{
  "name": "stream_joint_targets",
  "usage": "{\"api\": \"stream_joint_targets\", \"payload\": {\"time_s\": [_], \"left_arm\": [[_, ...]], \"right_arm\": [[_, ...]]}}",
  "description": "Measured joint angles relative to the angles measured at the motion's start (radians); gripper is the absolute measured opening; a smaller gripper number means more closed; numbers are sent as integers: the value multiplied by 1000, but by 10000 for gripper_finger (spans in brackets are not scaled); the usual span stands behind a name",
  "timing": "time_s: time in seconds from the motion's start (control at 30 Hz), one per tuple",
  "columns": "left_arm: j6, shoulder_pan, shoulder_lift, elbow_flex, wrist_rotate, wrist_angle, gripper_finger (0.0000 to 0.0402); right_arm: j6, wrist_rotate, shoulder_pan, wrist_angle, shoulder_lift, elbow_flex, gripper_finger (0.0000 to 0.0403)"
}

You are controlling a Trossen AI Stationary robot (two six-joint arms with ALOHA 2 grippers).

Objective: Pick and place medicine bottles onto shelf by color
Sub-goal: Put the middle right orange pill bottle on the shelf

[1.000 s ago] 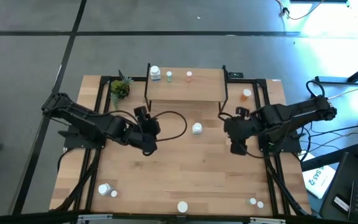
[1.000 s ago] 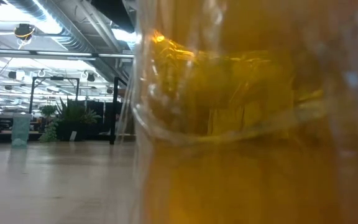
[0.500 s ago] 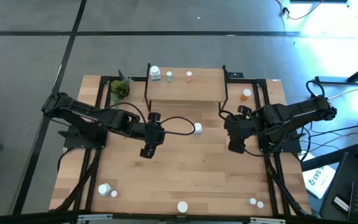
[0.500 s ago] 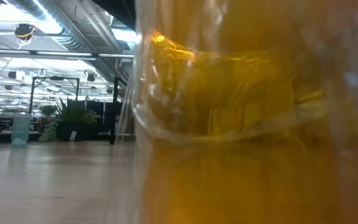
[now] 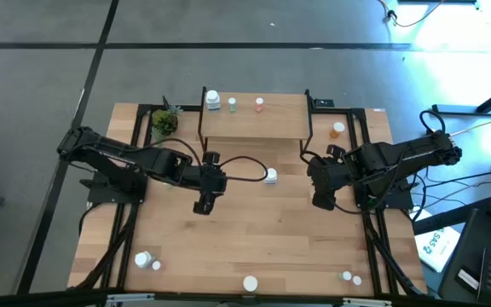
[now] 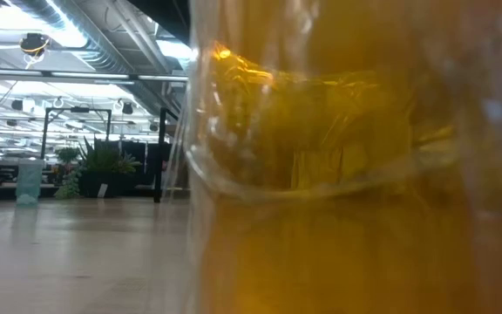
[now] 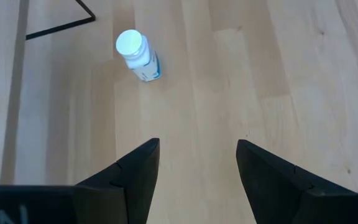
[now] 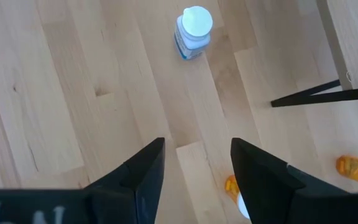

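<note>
A: Left arm has swung in from its spot a second ago; left gripper (image 5: pixel 201 205) now hangs near the table's (image 5: pixel 262 239) middle, fingers (image 7: pixel 138 171) spread, empty; white bottle (image 5: pixel 270 176) stands apart ahead of it, just before the shelf (image 5: pixel 254 124).

B: Right gripper (image 5: pixel 322 201)?

A: Barely shifted; fingers (image 8: pixel 148 168) parted, holding nothing; three bottles (image 5: pixel 233 103) already stand on the shelf; others sit near the table's edges.
</note>
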Motion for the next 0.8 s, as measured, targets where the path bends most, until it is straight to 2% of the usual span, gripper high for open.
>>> {"api": "stream_joint_targets", "payload": {"time_s": [0.57, 0.8], "left_arm": [[-1, 0, 0, 0, -1, 1, 207], [-1, 0, 0, 0, -1, 2, 207]], "right_arm": [[0, 0, 0, 4, 0, 0, 186], [6, -2, 0, 65, 0, 0, 186]]}}
